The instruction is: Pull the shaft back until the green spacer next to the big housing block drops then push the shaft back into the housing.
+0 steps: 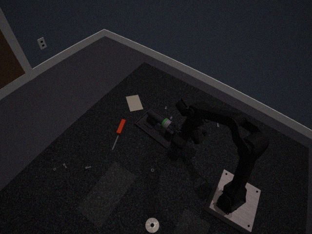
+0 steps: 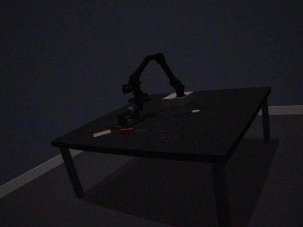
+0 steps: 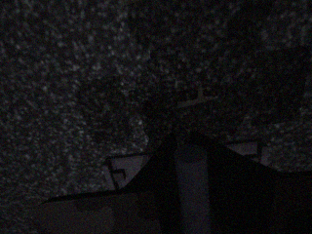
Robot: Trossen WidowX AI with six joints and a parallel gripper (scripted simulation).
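The scene is very dark. The big housing block [image 1: 153, 116] [image 2: 121, 116] stands on a dark base plate [image 1: 145, 126]. The green spacer [image 1: 164, 122] [image 2: 130, 109] sits on the shaft right beside the housing, with a pale spacer [image 1: 168, 122] against its other side. The shaft runs on toward my gripper [image 1: 178, 137] [image 2: 138, 106], which is shut on the shaft's far end. In the wrist view only my dark fingers and a dim bar [image 3: 192, 187] between them show; the fixture is not clear there.
An orange-handled screwdriver [image 1: 120, 126] [image 2: 126, 130] and a white card [image 1: 134, 102] [image 2: 102, 133] lie left of the fixture. A pale disc [image 1: 154, 224] [image 2: 195, 111], a washer [image 1: 152, 169] and small screws [image 1: 87, 166] lie in front. The arm's mounting plate [image 1: 249, 208] is at the right.
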